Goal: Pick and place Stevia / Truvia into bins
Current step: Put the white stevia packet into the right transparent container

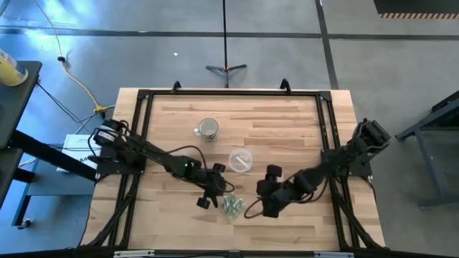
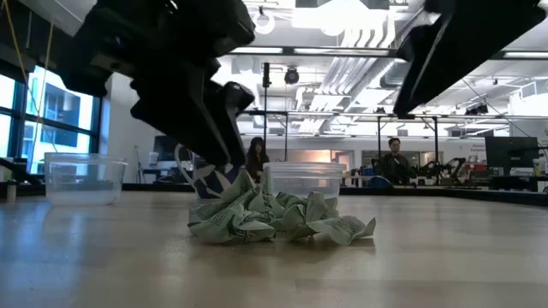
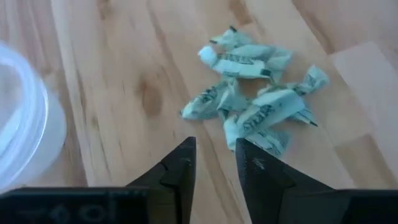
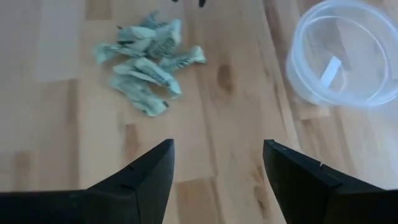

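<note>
Sachet pile (image 1: 231,206) lies near the front of the wooden surface (image 1: 287,122), roughly centred between the two arms. Pale green and white paper packets with dark print, crumpled and twisted, overlapping in a loose heap; low view shows the heap (image 2: 278,218) sitting flat on the wood, edges curled up. Individual count not clear. Left tool (image 1: 209,201) sits just beside the pile on its left side, low over the surface; in its wrist view the two dark fingers (image 3: 180,177) stand close together with only a narrow gap, tips just short of the nearest sachet (image 3: 252,121), nothing between them. Right tool (image 1: 269,208) is near the pile on the other side, a little farther off; its fingers (image 4: 149,171) are spread wide and hold nothing, the pile (image 4: 146,62) ahead of them. Beyond the pile, toward the middle of the surface, a round shallow see-through tub (image 1: 240,160) with one small pale slip lying inside it (image 4: 329,70). Farther back and left, a patterned mug (image 1: 207,129) with a handle. Low view shows a second clear tub (image 2: 84,178) off to the side. Two people (image 2: 394,162) are in the room behind the surface.
</note>
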Controlling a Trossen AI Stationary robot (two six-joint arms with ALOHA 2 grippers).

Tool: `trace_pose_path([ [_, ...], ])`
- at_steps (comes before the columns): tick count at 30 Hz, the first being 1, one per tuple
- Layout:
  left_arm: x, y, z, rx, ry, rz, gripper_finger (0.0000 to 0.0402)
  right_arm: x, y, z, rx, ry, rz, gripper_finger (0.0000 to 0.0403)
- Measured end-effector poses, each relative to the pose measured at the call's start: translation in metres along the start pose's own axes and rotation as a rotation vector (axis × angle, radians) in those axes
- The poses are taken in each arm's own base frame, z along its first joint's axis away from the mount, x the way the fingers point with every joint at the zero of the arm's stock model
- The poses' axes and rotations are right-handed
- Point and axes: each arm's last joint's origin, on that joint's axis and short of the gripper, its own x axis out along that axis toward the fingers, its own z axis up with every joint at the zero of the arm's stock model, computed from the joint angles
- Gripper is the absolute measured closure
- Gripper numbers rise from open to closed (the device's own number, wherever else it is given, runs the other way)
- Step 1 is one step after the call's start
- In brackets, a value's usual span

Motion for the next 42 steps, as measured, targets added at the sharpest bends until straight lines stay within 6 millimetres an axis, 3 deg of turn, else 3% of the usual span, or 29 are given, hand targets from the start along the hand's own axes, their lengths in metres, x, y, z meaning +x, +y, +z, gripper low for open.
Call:
trace_pose_path([
  [6, 0.000, 0.000, 0.002, 0.023, -0.024, -0.028, 0.0226, -0.005, 0.008, -0.007, -0.006, -0.012, -0.006, 0.0166],
  [11, 0.011, -0.004, 0.008, 0.073, 0.000, -0.080, 0.0203, -0.005, 0.008, -0.008, -0.011, 0.003, 0.000, 0.0166],
  [20, 0.037, 0.002, 0.017, 0.083, 0.075, -0.116, 0.0221, -0.005, 0.006, -0.010, -0.027, 0.032, -0.015, 0.0166],
  [32, 0.033, 0.000, 0.022, 0.083, 0.092, -0.166, 0.0258, -0.004, 0.002, -0.011, -0.034, 0.044, -0.053, 0.0166],
  [40, 0.031, -0.009, 0.032, 0.174, 0.056, -0.145, 0.0240, -0.004, 0.001, -0.011, -0.034, 0.045, -0.059, 0.0166],
  [42, 0.026, -0.009, 0.040, 0.083, 0.081, -0.168, 0.0232, -0.004, 0.001, -0.011, -0.034, 0.046, -0.059, 0.0166],
])
